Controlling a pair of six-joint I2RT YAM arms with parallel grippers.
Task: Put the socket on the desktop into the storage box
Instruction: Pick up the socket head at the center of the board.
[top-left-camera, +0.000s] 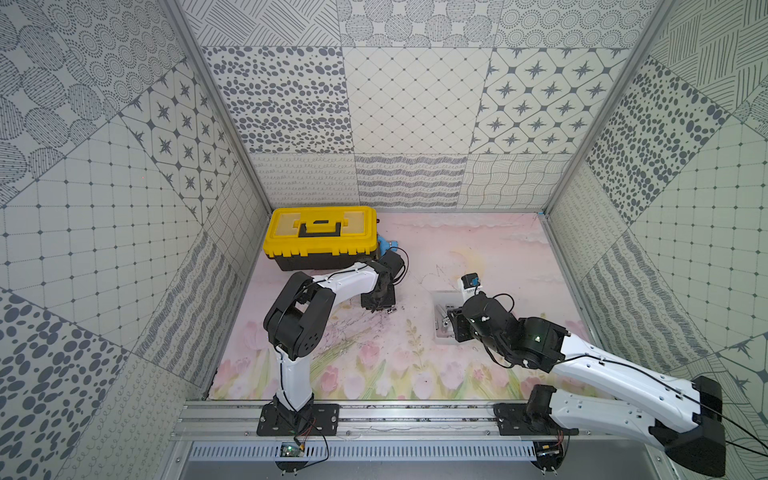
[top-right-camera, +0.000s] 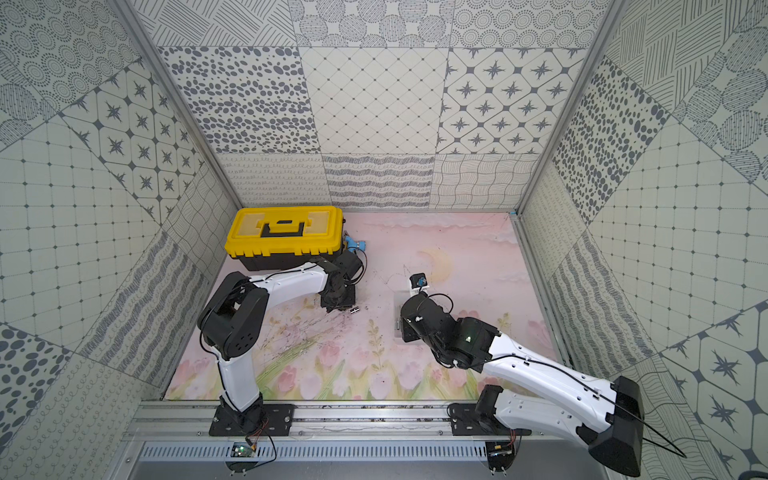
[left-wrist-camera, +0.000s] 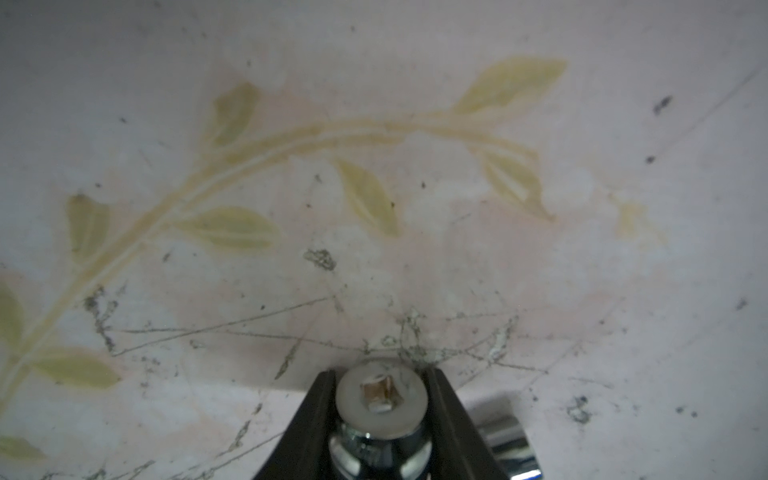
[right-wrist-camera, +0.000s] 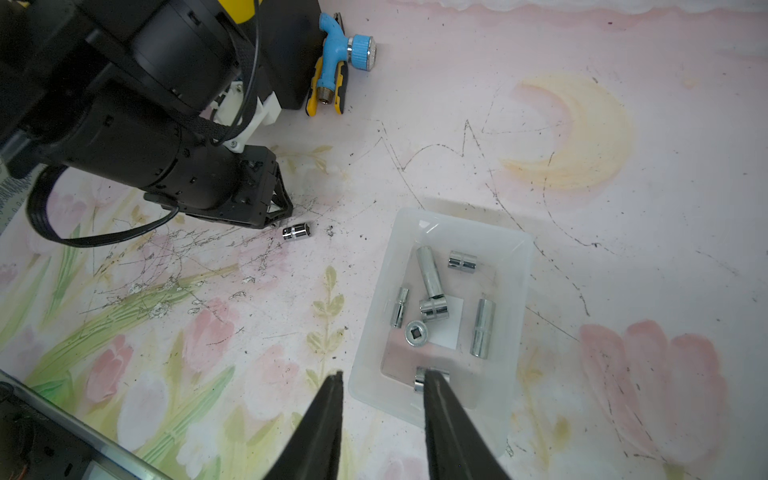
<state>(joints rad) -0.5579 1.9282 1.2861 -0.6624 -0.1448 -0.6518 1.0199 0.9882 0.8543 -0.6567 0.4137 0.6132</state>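
Socket (left-wrist-camera: 381, 399) gripped by the left tool (left-wrist-camera: 380, 372), bimanual cell.

Left wrist view: the chrome socket sits between the tool's two dark fingers (left-wrist-camera: 309, 419), its square drive hole facing the camera. The fingers lie against its two sides, so the tool is clamped on it. Blur in this close view leaves it unclear whether the socket rests on the bench (left-wrist-camera: 374, 187) or is raised off it. A second socket (left-wrist-camera: 509, 440) lies on its side just beside the tool, outside the fingers.

Right wrist view: the second socket (right-wrist-camera: 296, 231) lies on the bench just off the tip of the left tool (right-wrist-camera: 280, 208). The storage box (right-wrist-camera: 525, 257) stands well apart from both, toward the robot's right. Several boxed sockets (right-wrist-camera: 482, 328) lie on its floor, some on or near a white patch (right-wrist-camera: 451, 328). The right tool (right-wrist-camera: 383, 374) hangs over the near edge of the box, fingers apart with nothing between them.

Both top views: the left tool (top-left-camera: 379, 305) works in front of the yellow toolbox (top-left-camera: 322, 232), near its right-hand end. The gripped socket is hidden beneath the tool, and the second socket (top-right-camera: 355, 309) shows just beside it. A blue spray nozzle (right-wrist-camera: 338, 54) lies beside the toolbox.
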